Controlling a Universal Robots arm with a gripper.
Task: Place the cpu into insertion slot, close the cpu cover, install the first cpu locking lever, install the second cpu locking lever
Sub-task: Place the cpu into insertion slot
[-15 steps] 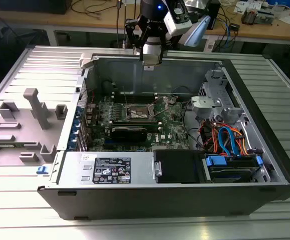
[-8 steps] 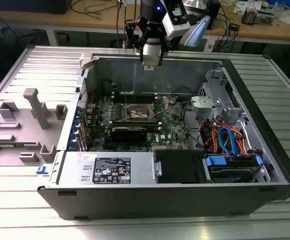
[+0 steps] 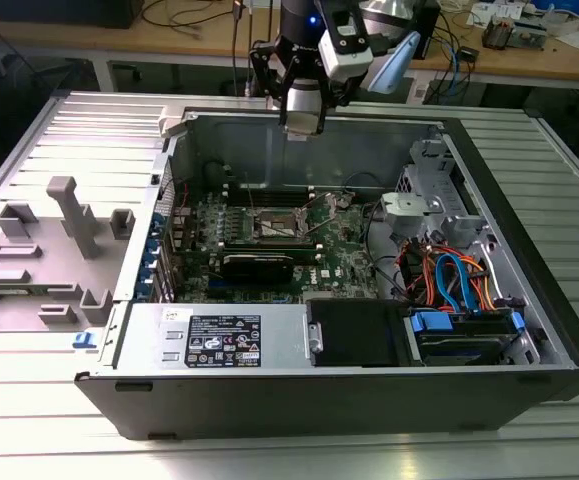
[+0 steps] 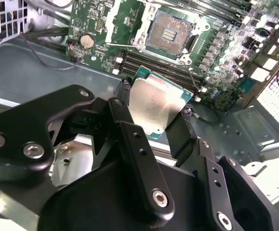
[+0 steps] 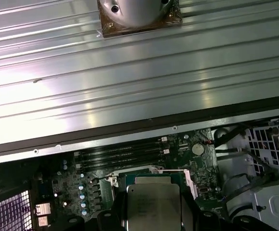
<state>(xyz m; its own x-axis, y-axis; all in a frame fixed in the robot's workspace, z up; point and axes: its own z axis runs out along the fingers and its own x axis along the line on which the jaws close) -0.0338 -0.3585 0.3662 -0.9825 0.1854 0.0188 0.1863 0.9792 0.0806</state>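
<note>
Ribbed metal table (image 3: 49,450) carries an open computer case (image 3: 269,400), lying on its side with the inside facing up. A grey plastic jig (image 3: 69,215) sits on the table at the exterior view's left, just beside the case.

The arm (image 3: 339,40) hangs over the far wall of the case. The green motherboard (image 3: 349,250) lies flat on the case floor, with a bundle of orange and blue cables (image 3: 449,275) towards the exterior view's right. A long black card (image 3: 259,265) stands on the board, near the socket.

The gripper (image 3: 302,125) is above the case rim, well clear of the board. In the second wrist view the gripper (image 4: 151,111) has its black fingers (image 4: 125,120) closed in on two opposite edges of the cpu (image 4: 153,103), so the jaws pinch the chip between them. In the first wrist view the gripper (image 5: 151,224) shows the same grip on the cpu (image 5: 153,207).

The cpu is held in the air with its dull silver top facing both wrist cameras. It is tilted relative to the board in the second wrist view.

The insertion slot (image 4: 170,32) is a square socket with a silvery rim. Its contact field is bare and there is no chip in it. In the exterior view the socket (image 3: 281,226) sits mid-board, below and in front of the gripper. The long memory slots (image 4: 153,62) run just beside it. The position of the cover cannot be told.
</note>
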